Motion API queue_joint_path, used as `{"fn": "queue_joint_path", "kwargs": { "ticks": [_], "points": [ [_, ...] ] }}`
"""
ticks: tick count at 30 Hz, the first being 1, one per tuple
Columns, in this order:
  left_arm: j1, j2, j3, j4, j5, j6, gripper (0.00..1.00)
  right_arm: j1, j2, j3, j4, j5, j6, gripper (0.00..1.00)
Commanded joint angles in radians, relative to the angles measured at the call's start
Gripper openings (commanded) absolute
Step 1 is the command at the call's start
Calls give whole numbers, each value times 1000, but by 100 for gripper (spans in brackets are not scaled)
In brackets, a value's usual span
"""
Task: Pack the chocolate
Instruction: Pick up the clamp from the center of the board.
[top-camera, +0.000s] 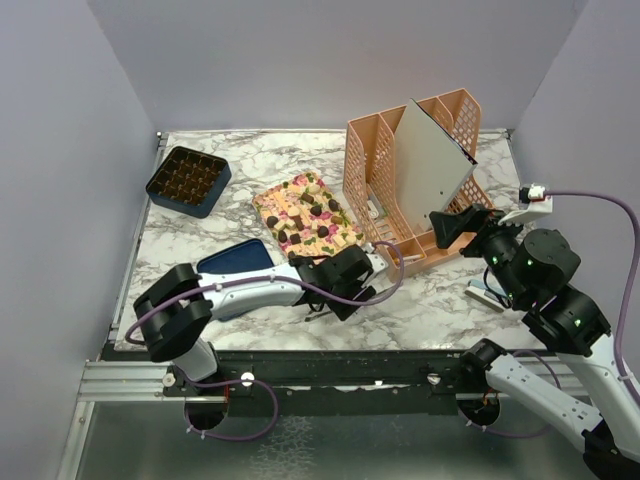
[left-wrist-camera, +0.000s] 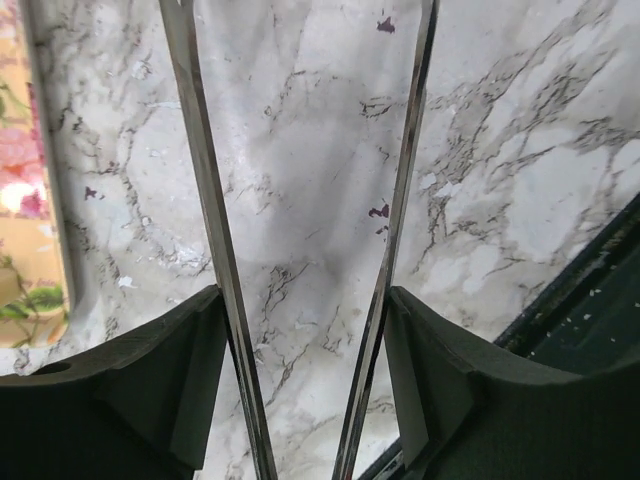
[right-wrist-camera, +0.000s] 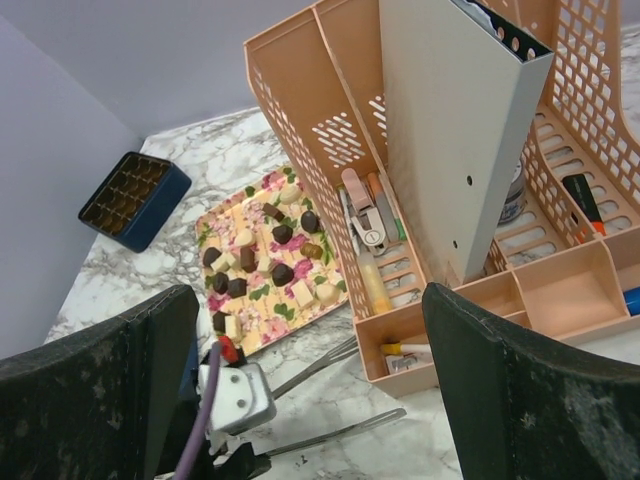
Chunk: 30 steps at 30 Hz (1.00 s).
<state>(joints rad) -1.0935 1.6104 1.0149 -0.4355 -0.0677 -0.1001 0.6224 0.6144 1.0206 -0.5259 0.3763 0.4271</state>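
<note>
Top view: 2 arms. L gripper is low over the marble table, center-bottom of frame, just right of 1 blue lid. R gripper is at right-center, jaws wide apart w/ nothing between them, next to 1 peach organizer that holds 1 grey folder upright. The chocolate lies loose on 1 floral tray, center of frame. 1 dark blue gridded box is upper left, well apart from the tray.

L wrist view: L gripper has both pads at the outer sides of 1 pair of metal tongs, part open, not yet closed on them. The 2 tong arms run up the frame w/ a gap between them and the table under them. A strip of the floral tray shows at the left edge. No choc in this view.

R wrist view: R gripper has 2 dark fingers far apart at the bottom corners, empty. The chocolate is on the floral tray, center-left: approx 10 dark pcs plus several cream ones, exact count can't tell. Blue box is at left, organizer and folder upper right, tongs bottom center.
</note>
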Motion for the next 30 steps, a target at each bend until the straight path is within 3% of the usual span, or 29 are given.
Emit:
{"fn": "queue_joint_path", "kwargs": {
  "ticks": [1, 10, 23, 30],
  "points": [
    [-5, -106, 0, 0, -30, -29, 66, 2, -2, -18, -18, 0, 38, 99],
    [-4, -266, 18, 6, -77, -68, 64, 2, 10, -50, -3, -45, 86, 99],
    [21, -429, 67, -91, -278, -242, 61, 2, -4, -47, -12, -42, 85, 98],
    [144, -416, 52, -157, -278, -303, 58, 2, -2, -57, 4, -62, 86, 98]
  ]
}}
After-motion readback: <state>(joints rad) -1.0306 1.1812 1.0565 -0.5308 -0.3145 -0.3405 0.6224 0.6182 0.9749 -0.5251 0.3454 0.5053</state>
